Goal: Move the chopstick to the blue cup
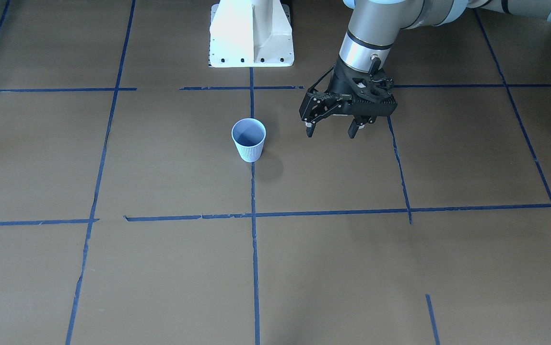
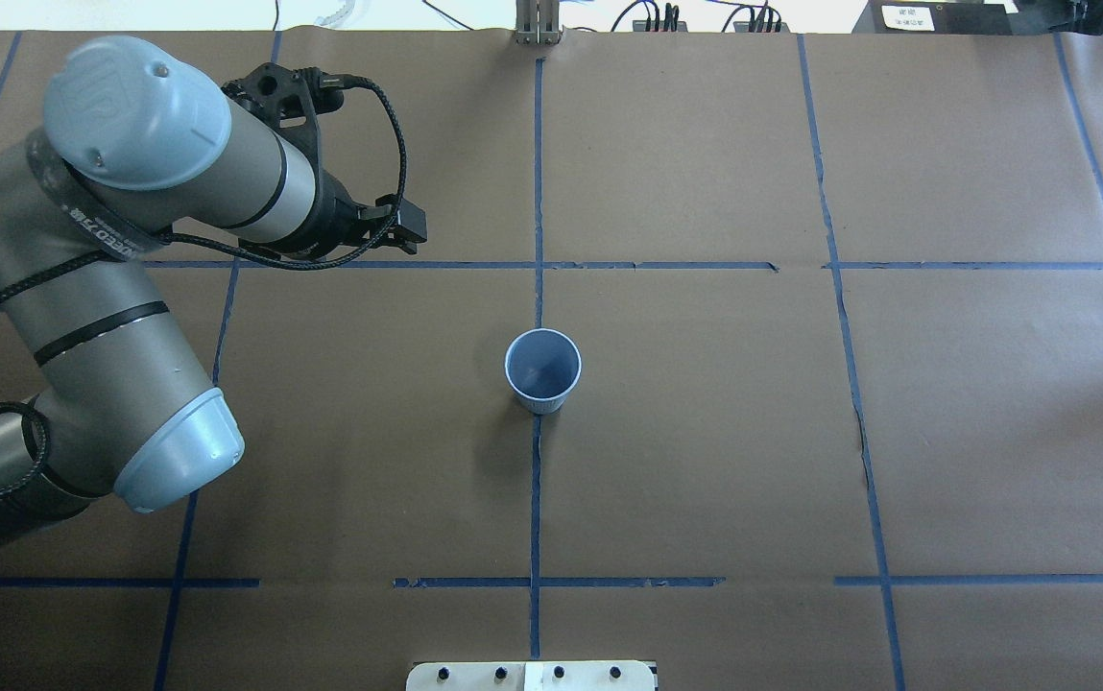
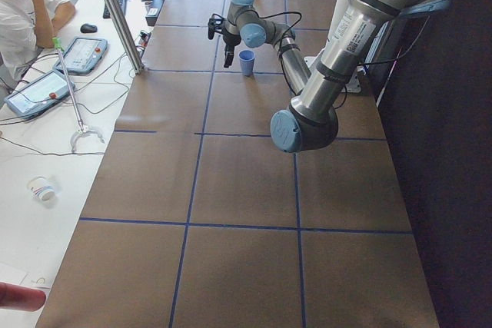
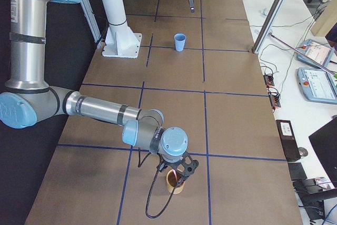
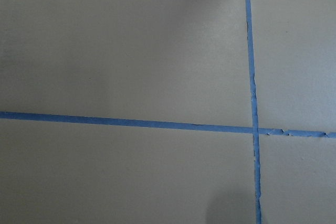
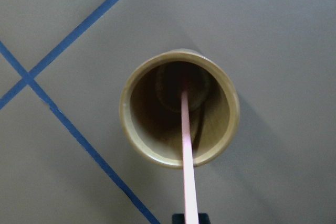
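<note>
R gripper [image 4: 177, 175]: low centre of the right-end view, directly over a tan tube holder [image 6: 126, 114]. Its wrist cam shows only a dark sliver at the bottom edge, but the jaws are nearly shut, likely on the stick.
L gripper [image 1: 331, 130]: upper right of centre in the front view. Fingers spread wide, nothing in them. It hovers off the table [image 1: 160, 268], near the cup but apart from it. Its wrist cam shows paper + tape only.
Chopstick [image 6: 186, 150]: inside the holder, low end at the holder floor. The shaft crosses the near rim and runs out bottom centre of the wrist frame.
Blue cup [image 1: 249, 140]: upright and empty, sitting on the centre tape line mid-frame. Well apart from the holder, which is towards the table's other end in the side views.
Step (est.): pick-up stage; transfer not yet done.
Handling (est.): stick is light, stiff, thin and prob. smooth. It's likely to pivot or slide in a two-finger pinch. Unlikely to snap under normal grip.
Grip spot (est.): the bare shaft above the holder rim, pinched square across. Lift straight along the holder axis so it doesn't drag the rim.
Cup risk (est.): the paper cup is light and tips easily. The stick looks longer than the cup is tall, so it'll lean on the rim. Lower the tip to the cup floor before letting go.
</note>
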Robot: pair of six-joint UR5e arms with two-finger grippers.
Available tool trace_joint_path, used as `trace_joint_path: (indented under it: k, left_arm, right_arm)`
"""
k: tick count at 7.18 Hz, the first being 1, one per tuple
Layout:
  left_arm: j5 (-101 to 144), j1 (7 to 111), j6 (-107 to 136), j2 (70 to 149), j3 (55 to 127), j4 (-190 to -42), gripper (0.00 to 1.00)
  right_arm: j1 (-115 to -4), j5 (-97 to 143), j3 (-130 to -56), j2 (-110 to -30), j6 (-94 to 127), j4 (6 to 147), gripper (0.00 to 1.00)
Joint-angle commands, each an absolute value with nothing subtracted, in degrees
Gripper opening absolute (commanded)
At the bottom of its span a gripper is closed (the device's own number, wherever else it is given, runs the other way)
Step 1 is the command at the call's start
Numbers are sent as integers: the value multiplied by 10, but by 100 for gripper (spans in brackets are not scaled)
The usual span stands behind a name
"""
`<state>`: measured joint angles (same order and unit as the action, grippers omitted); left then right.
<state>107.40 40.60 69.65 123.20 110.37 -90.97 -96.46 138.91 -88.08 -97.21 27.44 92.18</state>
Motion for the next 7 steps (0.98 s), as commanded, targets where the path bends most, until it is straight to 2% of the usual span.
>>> trace_joint_path:
  k: [1, 3, 4, 6, 7]
  left_arm:
    - [1074, 407, 700, 1231, 1107, -910, 100]
    - [1074, 406, 708, 1230, 1111, -910, 100]
    - [1074, 406, 711, 1231, 1111, -910, 100]
    - [1074, 406, 710, 1230, 1110, -910, 100]
    - [1074, 407, 710, 1230, 1111, -911, 100]
  right_arm:
    - [-967, 1402, -908, -974, 269, 922, 0]
    - [-1020, 1402, -947, -975, 268, 937, 0]
    - [-1047, 1401, -991, -970, 268, 995, 0]
    - [-1064, 1396, -1126, -957, 272, 1162, 0]
    - [-1052, 1406, -1146, -926, 277, 1225, 0]
